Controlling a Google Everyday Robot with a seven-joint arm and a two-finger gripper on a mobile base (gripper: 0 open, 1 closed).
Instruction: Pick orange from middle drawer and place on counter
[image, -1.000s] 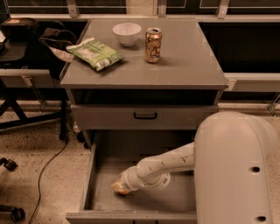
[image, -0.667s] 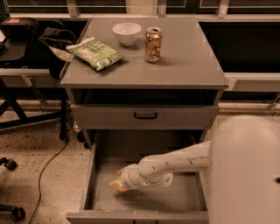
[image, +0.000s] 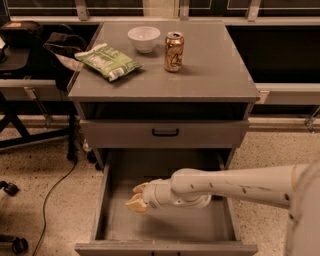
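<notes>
Oddly, the orange itself could not be picked out for certain. A pale, rounded orange-tan lump showed at the very tip of the gripper (image: 136, 197), but I could not tell whether that was the fruit or part of the gripper. The gripper was closed, but I could not tell whether it had hold of anything.

It lay low inside the middle drawer (image: 165, 227), pointing left over the plain matte grey floor, on a smooth white arm (image: 240, 184) that reached in from the right. If the fruit was at that tip, the next move would likely be a lift up and back to the counter (image: 220, 75), above the closed upper drawer front (image: 200, 134).

On that flat grey top stood a white bowl (image: 144, 38), a shiny can (image: 174, 51) just beside it, and a crinkled green bag (image: 109, 61).
</notes>
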